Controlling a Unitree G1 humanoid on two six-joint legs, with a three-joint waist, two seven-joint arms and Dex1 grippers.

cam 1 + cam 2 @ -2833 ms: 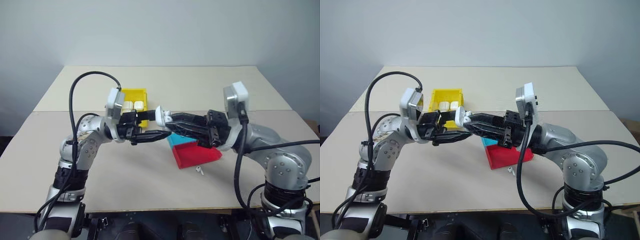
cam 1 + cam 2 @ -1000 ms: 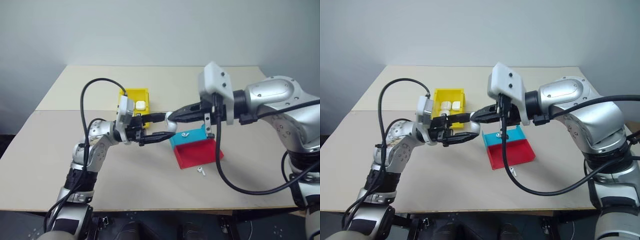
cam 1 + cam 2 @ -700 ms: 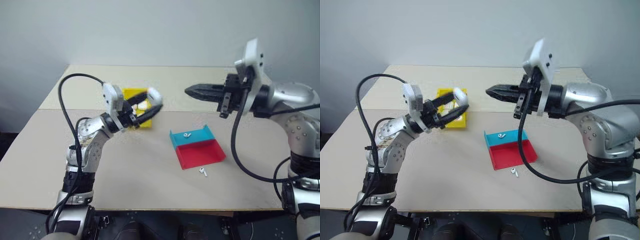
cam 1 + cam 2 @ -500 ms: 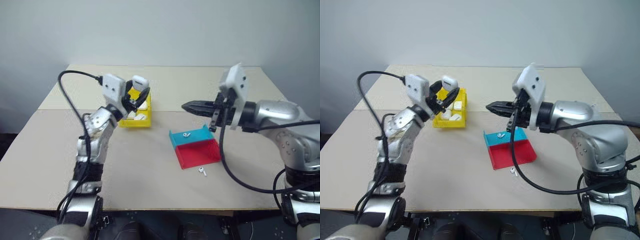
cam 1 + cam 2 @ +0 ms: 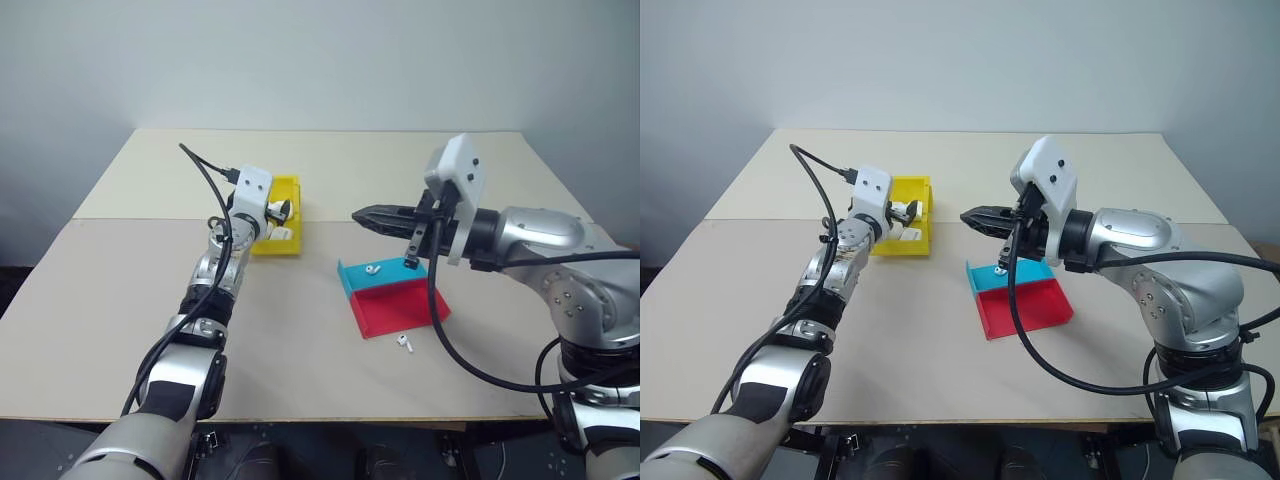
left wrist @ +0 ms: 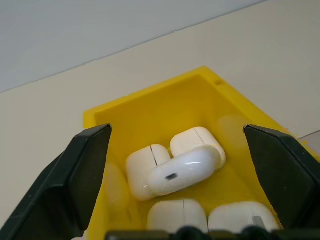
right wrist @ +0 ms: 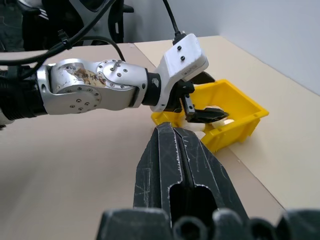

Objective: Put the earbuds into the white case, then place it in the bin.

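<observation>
Two wide-spread fingers of the left gripper point(image 6: 182, 165) hang over the bin point(image 5: 283, 187), where the white case point(image 6: 182, 169) lies loose atop others, directly ahead between them, while the right gripper point(image 5: 364, 215), pressed shut, sits well apart above the teal-and-red tray point(image 5: 400, 308).

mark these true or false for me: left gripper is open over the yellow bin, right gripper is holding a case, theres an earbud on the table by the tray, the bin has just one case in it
1. The left gripper is open over the bin: true.
2. The right gripper holds a case: false; it is shut on nothing.
3. An earbud lies on the table beside the tray: true.
4. The bin holds one white case: false; several white cases lie in it.
</observation>
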